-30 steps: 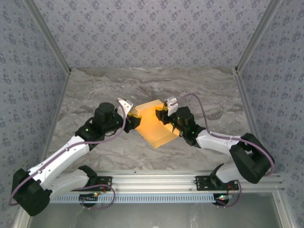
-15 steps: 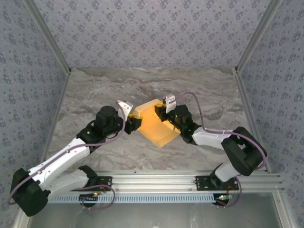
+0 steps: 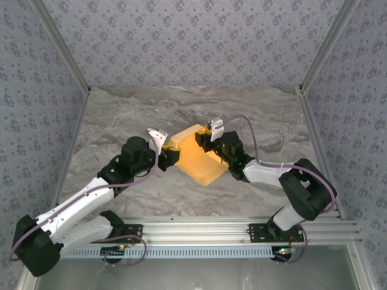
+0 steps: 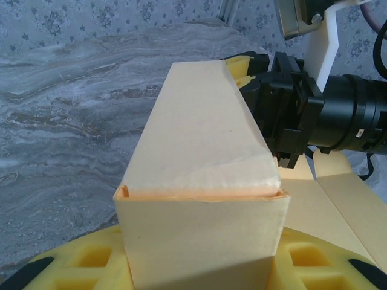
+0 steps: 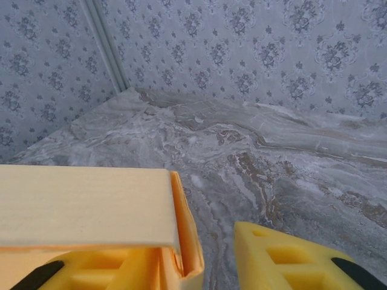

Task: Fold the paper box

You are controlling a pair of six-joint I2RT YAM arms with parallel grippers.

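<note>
Tbl (image 3: pixel 121 121): paper box (image 3: pixel 196 160) in L gripper (image 3: pixel 172 156)

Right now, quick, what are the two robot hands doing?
Left gripper: shut on the paper box.
Right gripper: open, jaws either side of the box's wall.

You get the top view from high behind the arms (image 3: pixel 84 196), looking down over the whole table (image 3: pixel 121 115); both wrist views sit very close — on opposite sides of the paper box (image 4: pixel 199 151).

Matt yellow-orange card paper box (image 4: pixel 196 145), smooth grey marble-look table (image 3: pixel 121 121), ribbed bare-metal rail (image 3: pixel 199 225), matt patterned walls (image 3: pixel 181 42)
</note>
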